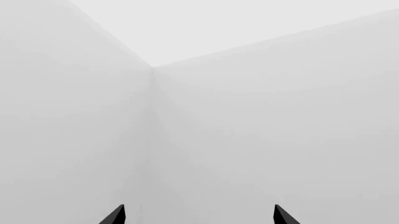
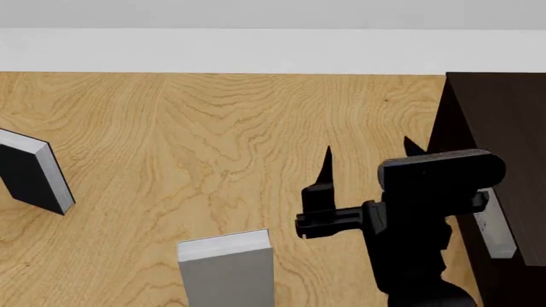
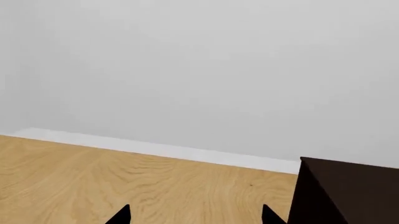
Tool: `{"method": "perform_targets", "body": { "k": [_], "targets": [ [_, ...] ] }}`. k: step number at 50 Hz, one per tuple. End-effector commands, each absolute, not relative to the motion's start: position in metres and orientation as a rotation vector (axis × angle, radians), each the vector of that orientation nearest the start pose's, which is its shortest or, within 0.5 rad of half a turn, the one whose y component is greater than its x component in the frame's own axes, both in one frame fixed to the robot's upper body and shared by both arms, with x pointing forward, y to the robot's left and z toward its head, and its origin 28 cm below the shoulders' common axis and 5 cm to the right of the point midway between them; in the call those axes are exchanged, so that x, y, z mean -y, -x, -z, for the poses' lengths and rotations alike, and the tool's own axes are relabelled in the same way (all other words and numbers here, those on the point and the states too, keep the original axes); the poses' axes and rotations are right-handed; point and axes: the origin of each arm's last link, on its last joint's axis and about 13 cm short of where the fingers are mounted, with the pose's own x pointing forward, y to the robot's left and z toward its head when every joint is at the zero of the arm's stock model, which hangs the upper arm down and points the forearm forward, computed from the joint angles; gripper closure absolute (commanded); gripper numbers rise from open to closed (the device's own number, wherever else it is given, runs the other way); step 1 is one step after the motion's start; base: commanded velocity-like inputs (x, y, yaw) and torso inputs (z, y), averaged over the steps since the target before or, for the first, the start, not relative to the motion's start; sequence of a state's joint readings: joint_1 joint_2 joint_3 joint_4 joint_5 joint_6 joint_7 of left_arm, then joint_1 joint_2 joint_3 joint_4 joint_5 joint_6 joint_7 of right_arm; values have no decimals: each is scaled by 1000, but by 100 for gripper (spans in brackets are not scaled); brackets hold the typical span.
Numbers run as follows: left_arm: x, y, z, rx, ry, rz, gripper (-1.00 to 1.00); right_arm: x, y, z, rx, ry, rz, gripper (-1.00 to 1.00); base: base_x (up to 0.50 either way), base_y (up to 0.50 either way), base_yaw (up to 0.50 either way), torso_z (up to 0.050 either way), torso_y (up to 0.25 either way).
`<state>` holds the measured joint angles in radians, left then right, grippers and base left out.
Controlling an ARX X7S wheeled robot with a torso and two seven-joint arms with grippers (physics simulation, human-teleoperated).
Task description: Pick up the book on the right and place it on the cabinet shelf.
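No writing, label, brand, number or sign can be read in any view. The covers of the grey book and the black book are plain, and the cabinet and the floor carry no marks.

Cabinet close right of pincer.

Right gripper open, empty, above wooden floor, beside dark cabinet. Grey book against cabinet. Second grey book nearer; black book far left.
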<state>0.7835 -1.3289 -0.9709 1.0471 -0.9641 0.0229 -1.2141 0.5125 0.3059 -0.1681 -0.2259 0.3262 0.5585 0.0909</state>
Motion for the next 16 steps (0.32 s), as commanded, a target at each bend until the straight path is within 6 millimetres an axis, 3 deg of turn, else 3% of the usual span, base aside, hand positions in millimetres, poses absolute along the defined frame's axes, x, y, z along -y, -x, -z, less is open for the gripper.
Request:
{"method": "perform_targets", "body": {
  "k": [1,16],
  "targets": [
    [-288,-117,-275,706,-126,-405,-100,119,-267,-196,246,46,-193,-100,0,0,0,0,0],
    [-287,-117,-273,703,-123,-404,-100,124,-240,-246,392,44,-198,-100,0,0,0,0,0]
  ]
}}
